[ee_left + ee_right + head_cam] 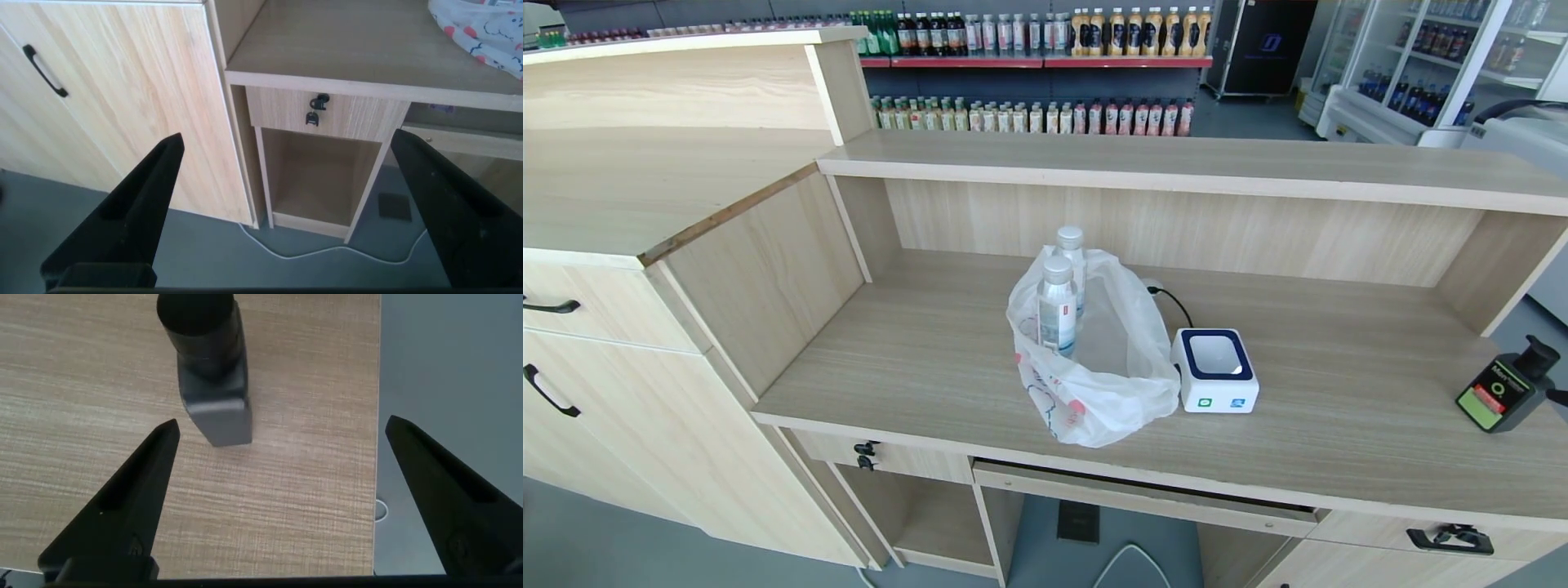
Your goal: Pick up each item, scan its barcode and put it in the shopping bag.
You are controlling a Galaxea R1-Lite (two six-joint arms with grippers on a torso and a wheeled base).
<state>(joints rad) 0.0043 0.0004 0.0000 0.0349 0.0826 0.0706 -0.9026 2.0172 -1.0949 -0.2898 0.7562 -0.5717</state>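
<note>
A white plastic shopping bag sits open at the middle of the wooden counter. Two clear bottles with white caps stand in it, one nearer and one behind. Just right of the bag is a white barcode scanner. A dark bottle with a black cap and green label rests near the counter's right end. My right gripper hangs open over the counter, close to the dark bottle but apart from it. My left gripper is open and empty, high in front of the counter's left side.
The counter ends just beside the dark bottle, with floor beyond. A raised back shelf overhangs the counter. A tall cabinet stands at the left. A keyed drawer lies under the counter's front, with the bag farther right on the counter.
</note>
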